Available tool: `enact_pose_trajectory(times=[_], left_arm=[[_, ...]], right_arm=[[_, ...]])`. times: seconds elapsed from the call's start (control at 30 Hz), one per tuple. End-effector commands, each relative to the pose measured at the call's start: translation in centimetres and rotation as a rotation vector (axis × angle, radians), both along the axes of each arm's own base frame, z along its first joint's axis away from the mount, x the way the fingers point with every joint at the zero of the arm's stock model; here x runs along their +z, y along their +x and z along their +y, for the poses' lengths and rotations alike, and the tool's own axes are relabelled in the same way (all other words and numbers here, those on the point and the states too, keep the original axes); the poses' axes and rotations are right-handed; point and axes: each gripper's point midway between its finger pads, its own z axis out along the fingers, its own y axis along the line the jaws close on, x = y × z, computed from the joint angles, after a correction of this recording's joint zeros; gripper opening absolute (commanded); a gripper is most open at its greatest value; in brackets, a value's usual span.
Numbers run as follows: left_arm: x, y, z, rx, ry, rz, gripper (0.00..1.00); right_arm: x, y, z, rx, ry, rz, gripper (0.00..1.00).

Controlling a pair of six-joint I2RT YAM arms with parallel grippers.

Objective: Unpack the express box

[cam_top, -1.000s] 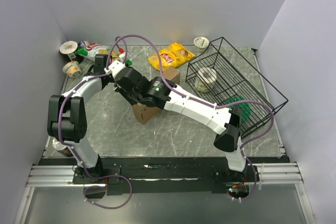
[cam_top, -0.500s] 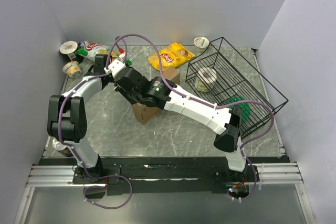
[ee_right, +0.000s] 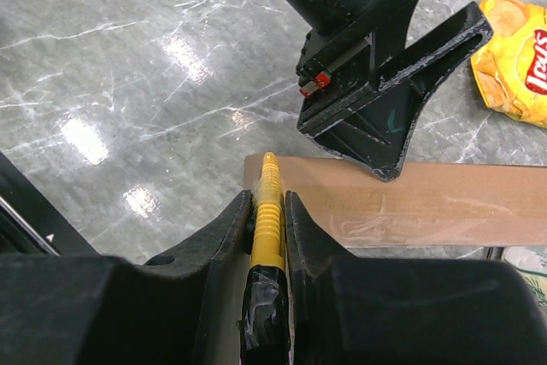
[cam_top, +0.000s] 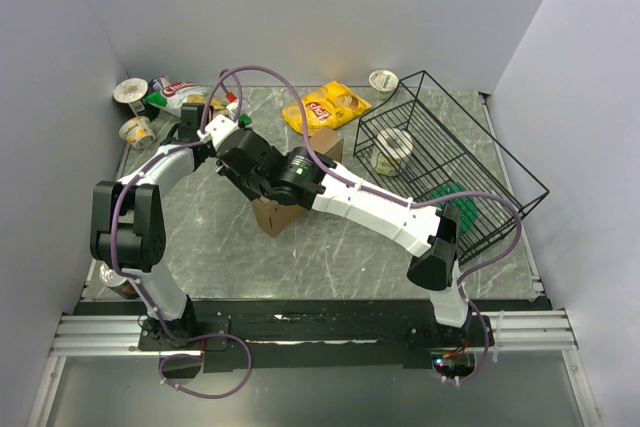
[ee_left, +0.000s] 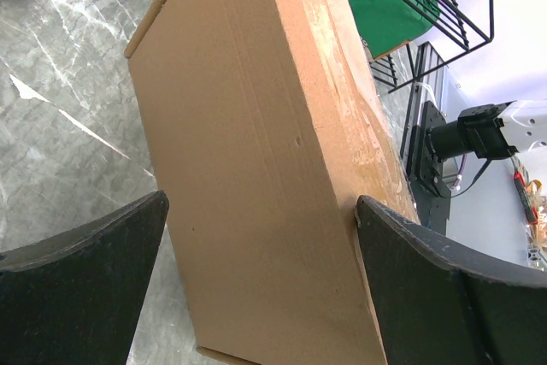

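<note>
Right pincer (ee_right: pixel 269 200) still clamps the yellow tool (ee_right: pixel 267 184); left pincer (ee_left: pixel 261 203) is open at express box (ee_left: pixel 248 126).

Logged the cell: grey marble-patterned table top (cam_top: pixel 220 237), white-veined and glossy. Plain pale walls closed three sides: back wall (cam_top: pixel 300 7), left wall (cam_top: pixel 40 97), right wall (cam_top: pixel 590 97). An aluminium rail (cam_top: pixel 320 327) ran along the near edge. I noted bright glare patches (ee_right: pixel 85 138) on the stone and even, soft lighting elsewhere.
</note>
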Motion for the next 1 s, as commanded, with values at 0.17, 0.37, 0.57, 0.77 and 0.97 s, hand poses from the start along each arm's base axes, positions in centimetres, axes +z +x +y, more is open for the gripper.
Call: enact_pose_trajectory(times=[0.17,0.37,0.57,0.77,0.97], left_arm=[[-2.6,1.1,0.7,0.065,0.087,-0.012,0.96],[-2.5,1.1,0.7,0.066,0.088,-0.012,0.96],[-2.6,1.1,0.6,0.063,0.086,-0.008,0.96],[-2.8,1.2,0.6,0.062,0.084,-0.001,0.96],[-2.9,1.3,0.6,0.061,0.083,0.002,0.96]], right_arm=[[3.3,-0.8,0.8,0.031,0.076,-0.038,0.0],[2.7,-0.4,0.6,0.017,0.051,-0.047,0.0],[2.2,-0.1,0.3,0.004,0.036,-0.048,0.0],[1.6,0.1,0.2,0.0,0.021,-0.04,0.0],[0.8,0.2,0.1,0.005,0.006,-0.022,0.0]])
